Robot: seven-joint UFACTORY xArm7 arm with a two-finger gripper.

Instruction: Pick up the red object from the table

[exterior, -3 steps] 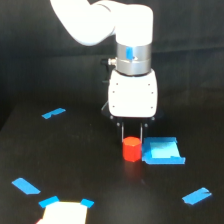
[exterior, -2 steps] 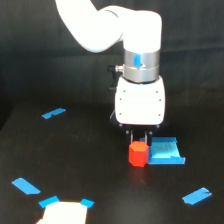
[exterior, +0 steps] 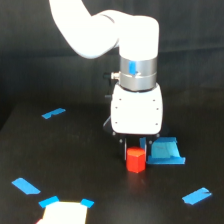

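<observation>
The red object (exterior: 135, 160), a small red-orange cylinder, stands upright just below the arm's white wrist housing, near the middle of the black table (exterior: 70, 150). My gripper (exterior: 134, 151) points straight down over it, with a dark finger on each side of the cylinder's top and not yet shut on it. The fingertips are mostly hidden behind the cylinder. Its base touches the table.
A flat blue square (exterior: 165, 153) lies right beside the cylinder on the exterior view's right. Blue tape strips lie at the back left (exterior: 53, 113), front left (exterior: 25, 185) and front right (exterior: 196, 196). A white sheet (exterior: 62, 212) with blue-taped corners sits at the front edge.
The arm has come forward and a little to the exterior view's right, looming larger. The red cylinder has shifted with the gripper, now closer to the blue square's left edge.
</observation>
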